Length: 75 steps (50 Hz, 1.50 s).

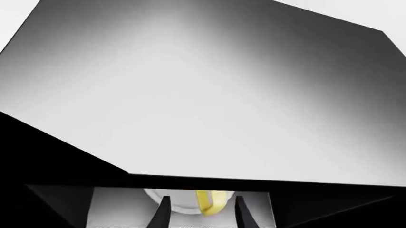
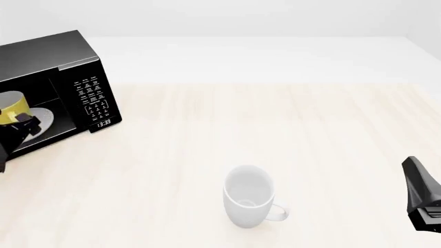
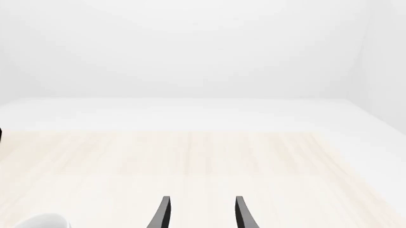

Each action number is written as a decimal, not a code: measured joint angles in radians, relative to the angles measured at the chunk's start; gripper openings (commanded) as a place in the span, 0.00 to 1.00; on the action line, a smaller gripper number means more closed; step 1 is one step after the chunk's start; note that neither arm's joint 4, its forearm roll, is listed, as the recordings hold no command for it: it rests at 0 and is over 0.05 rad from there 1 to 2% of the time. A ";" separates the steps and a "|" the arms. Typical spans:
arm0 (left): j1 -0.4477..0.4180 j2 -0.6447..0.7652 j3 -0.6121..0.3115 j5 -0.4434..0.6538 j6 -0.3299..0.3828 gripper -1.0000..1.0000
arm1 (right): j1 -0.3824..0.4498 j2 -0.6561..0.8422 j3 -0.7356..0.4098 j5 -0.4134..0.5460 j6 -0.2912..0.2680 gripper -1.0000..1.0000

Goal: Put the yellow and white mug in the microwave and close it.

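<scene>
The black microwave (image 2: 51,54) stands at the far left with its cavity showing; its door is not in view. The yellow and white mug (image 2: 12,107) sits inside on the white turntable plate (image 2: 43,115). My left gripper (image 2: 26,123) reaches into the cavity right at the mug. In the left wrist view the microwave's top (image 1: 203,95) fills the picture. Below it, the mug's yellow handle (image 1: 210,202) lies between the spread fingers of the left gripper (image 1: 201,214) without touching them. My right gripper (image 2: 422,194) is open and empty at the right edge.
A larger all-white mug (image 2: 248,197) stands upright near the table's front middle, handle to the right; its rim shows in the right wrist view (image 3: 43,221). The microwave's keypad panel (image 2: 94,101) faces the table's centre. The right gripper (image 3: 200,213) looks over bare wood.
</scene>
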 measured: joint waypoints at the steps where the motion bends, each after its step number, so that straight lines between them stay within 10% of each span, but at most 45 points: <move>1: 0.000 0.000 0.001 0.001 0.001 1.00 | 0.000 0.000 0.000 0.000 0.000 1.00; 75: -0.057 -0.333 0.252 0.021 0.016 1.00 | 0.000 0.000 0.000 0.000 0.000 1.00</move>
